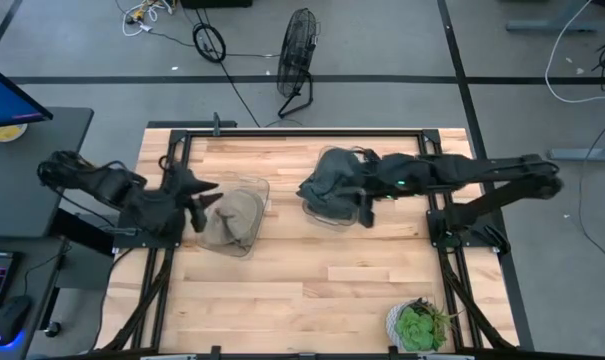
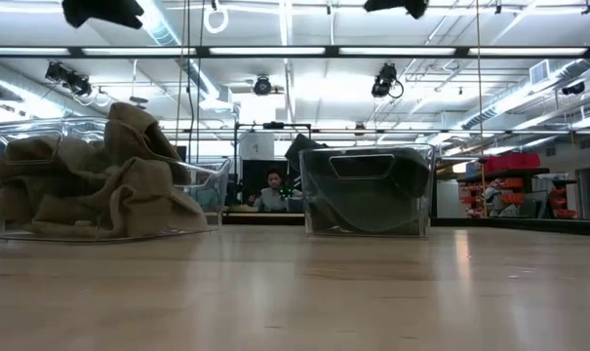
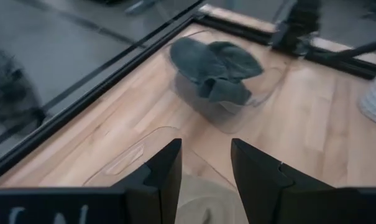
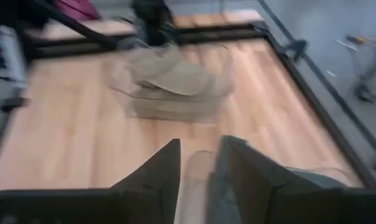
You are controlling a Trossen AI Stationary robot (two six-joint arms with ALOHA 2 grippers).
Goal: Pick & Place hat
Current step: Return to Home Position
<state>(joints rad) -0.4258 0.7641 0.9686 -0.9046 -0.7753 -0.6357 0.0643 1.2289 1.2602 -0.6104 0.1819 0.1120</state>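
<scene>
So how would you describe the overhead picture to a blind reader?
A wooden table holds two clear bins: the left bin holds brown caps, the right bin dark blue caps. The left gripper hovers over the left bin, the right gripper over the right bin; a potted plant stands by the table's edge.

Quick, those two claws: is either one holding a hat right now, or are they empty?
Left gripper: jaws open, holding nothing.
Right gripper: jaws open, holding nothing.
</scene>
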